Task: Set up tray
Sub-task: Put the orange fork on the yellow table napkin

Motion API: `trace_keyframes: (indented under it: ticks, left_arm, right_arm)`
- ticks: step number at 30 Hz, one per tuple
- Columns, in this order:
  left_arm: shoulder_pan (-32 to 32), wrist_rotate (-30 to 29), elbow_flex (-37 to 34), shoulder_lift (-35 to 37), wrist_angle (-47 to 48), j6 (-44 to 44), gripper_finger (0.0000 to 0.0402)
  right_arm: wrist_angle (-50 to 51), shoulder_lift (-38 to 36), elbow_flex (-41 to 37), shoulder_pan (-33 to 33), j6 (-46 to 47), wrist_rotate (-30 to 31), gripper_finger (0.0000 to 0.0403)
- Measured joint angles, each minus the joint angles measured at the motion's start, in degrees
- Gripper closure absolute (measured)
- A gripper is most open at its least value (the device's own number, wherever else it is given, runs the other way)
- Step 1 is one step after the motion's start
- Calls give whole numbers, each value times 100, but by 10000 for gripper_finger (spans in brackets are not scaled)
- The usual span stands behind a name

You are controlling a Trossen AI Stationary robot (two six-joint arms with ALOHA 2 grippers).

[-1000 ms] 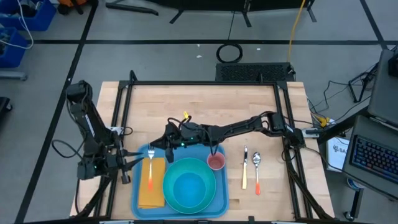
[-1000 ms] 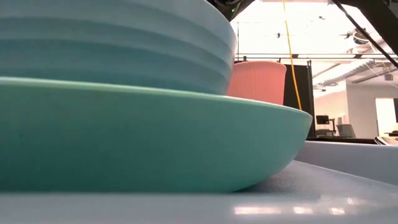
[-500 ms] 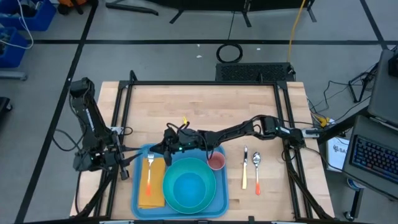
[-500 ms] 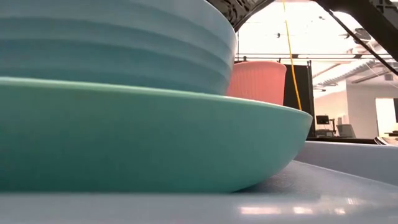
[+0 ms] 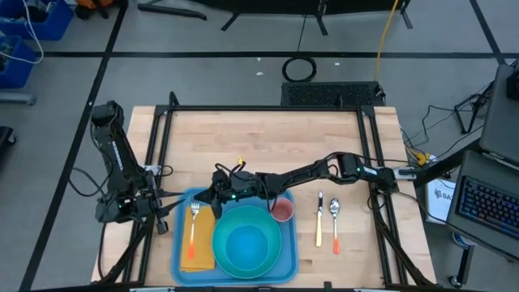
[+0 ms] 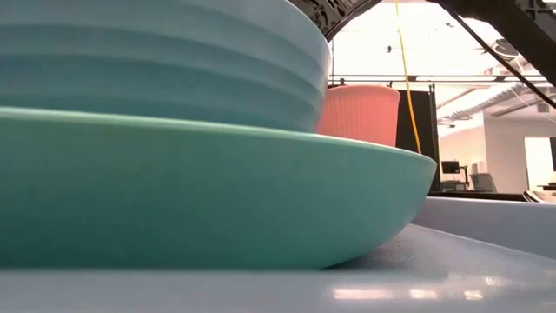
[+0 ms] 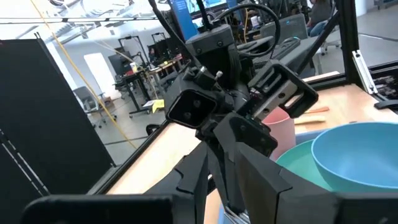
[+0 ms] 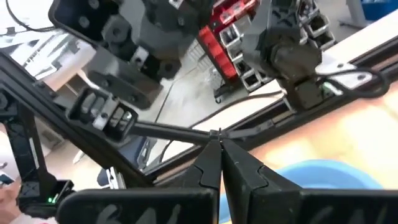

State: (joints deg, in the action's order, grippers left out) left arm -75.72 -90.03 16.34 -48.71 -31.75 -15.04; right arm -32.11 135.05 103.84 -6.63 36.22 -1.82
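The blue tray (image 5: 180,264) lies near the table's front edge. On it are an orange napkin (image 5: 200,251), a turquoise plate (image 5: 220,253) holding a blue bowl (image 5: 246,243), and a pink cup (image 5: 281,212). My right gripper (image 5: 208,197) reaches across from the right and hovers shut over the tray's far left corner, holding the fork above the napkin. My left gripper (image 5: 168,212) waits level at the tray's left rim, its fingers (image 7: 258,177) a narrow gap apart with nothing between them.
A cream-handled knife (image 5: 319,219) and an orange-handled spoon lie on the bare wood right of the tray. The table's far half is open wood inside a black frame. In the low view the plate (image 6: 217,191), bowl (image 6: 156,61) and cup (image 6: 360,113) fill the foreground.
My right gripper has sunk, staying shut. The fork, whose tines stuck out past the napkin's far edge, has been carried toward the near edge and is now held above the napkin. My left arm has shifted slightly toward the far edge.
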Motion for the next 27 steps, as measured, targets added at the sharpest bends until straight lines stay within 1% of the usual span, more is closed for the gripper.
trace_keyframes:
  ticks: [5,7,11,14,17,19,27]
  left_arm:
    - [0,9,0,-1,2,34,314]
    - [1,13,0,2,0,31,314]
    - [0,12,0,2,4,38,314]
    - [0,7,0,4,-3,60,314]
    - [0,6,0,4,-4,57,314]
    - [0,6,0,2,7,78,314]
    - [0,3,0,4,0,153,314]
  right_arm:
    - [71,225,313,-25,-43,-22,403]
    - [48,465,566,-25,63,-137,403]
    - [103,909,991,-25,129,-148,403]
    - [152,1172,1377,-25,266,-295,403]
    - [378,1301,1698,-21,318,-298,403]
    - [635,1302,1749,-18,243,-274,403]
    - [932,1304,1757,-18,303,-257,403]
